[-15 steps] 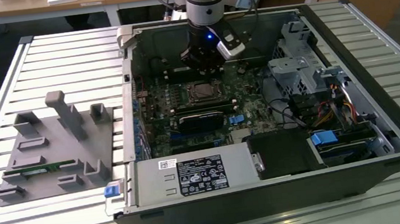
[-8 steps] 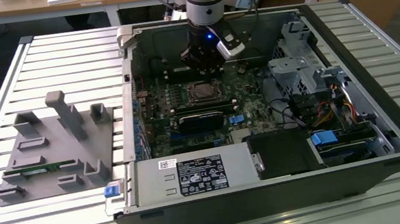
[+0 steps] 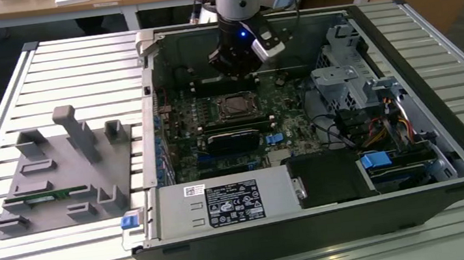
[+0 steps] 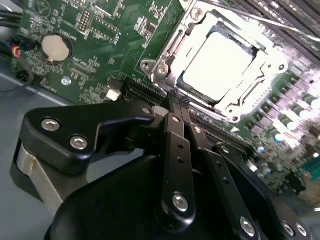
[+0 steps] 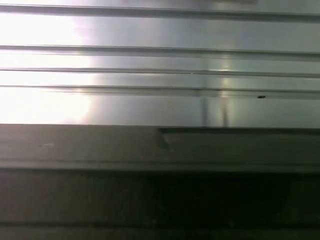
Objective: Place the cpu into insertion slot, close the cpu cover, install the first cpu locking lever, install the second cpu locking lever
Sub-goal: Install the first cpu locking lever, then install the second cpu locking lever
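The cpu [image 4: 220, 62] is already seated in the insertion slot [image 4: 165, 67] with the cpu cover [image 4: 272, 65] closed over it, while the end effector [image 4: 176, 102], fingers pressed together and empty, is held just beside the socket, so the levers are judged the remaining work

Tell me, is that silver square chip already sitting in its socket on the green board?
Yes: in the second wrist view the cpu lies inside the insertion slot, framed by the silver cpu cover.
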`<state>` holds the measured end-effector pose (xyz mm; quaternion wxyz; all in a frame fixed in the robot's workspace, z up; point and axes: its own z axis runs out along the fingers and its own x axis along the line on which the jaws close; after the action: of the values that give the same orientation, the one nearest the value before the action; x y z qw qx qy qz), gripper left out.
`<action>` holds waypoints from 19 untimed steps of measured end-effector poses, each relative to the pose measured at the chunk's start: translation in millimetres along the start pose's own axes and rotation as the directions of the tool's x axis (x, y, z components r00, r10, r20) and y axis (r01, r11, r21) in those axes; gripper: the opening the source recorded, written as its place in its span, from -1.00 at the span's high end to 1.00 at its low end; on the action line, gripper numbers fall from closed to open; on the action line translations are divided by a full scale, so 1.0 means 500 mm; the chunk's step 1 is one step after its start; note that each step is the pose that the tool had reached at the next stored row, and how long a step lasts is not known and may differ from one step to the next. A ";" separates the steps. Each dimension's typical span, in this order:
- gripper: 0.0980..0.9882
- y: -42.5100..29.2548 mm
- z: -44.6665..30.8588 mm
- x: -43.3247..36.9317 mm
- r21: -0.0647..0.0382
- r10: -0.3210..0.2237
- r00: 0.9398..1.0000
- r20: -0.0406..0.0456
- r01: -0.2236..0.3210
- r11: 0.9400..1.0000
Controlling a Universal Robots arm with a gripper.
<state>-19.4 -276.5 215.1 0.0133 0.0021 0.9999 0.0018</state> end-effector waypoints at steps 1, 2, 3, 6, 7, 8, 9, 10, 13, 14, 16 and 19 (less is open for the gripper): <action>0.96 0.000 0.000 0.000 0.000 0.000 1.000 0.000 0.000 1.000; 0.96 0.000 0.000 0.000 0.000 0.000 1.000 0.000 0.000 1.000; 0.96 -0.001 0.000 0.000 0.000 0.000 1.000 0.000 0.000 1.000; 0.96 -0.004 0.000 0.000 0.000 0.000 1.000 0.000 0.000 1.000; 0.96 -0.005 0.000 0.000 0.000 0.000 1.000 0.000 0.000 1.000; 0.96 -0.005 0.000 0.000 0.000 0.000 1.000 0.000 0.000 1.000; 0.96 -0.006 0.000 0.000 0.000 0.000 1.000 0.000 0.000 1.000; 0.96 -0.006 0.000 0.000 0.000 0.000 1.000 0.000 0.000 1.000; 0.96 -0.007 0.000 0.000 0.000 0.000 1.000 0.000 0.000 1.000; 0.96 -0.007 0.000 -0.001 0.000 0.000 1.000 0.000 0.000 1.000; 0.96 -0.008 0.000 -0.001 0.000 0.000 1.000 0.000 0.000 1.000; 0.96 -0.009 0.000 -0.001 0.000 0.000 1.000 0.000 0.000 1.000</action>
<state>-18.8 -281.1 215.1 0.0134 0.0021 0.9999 0.0019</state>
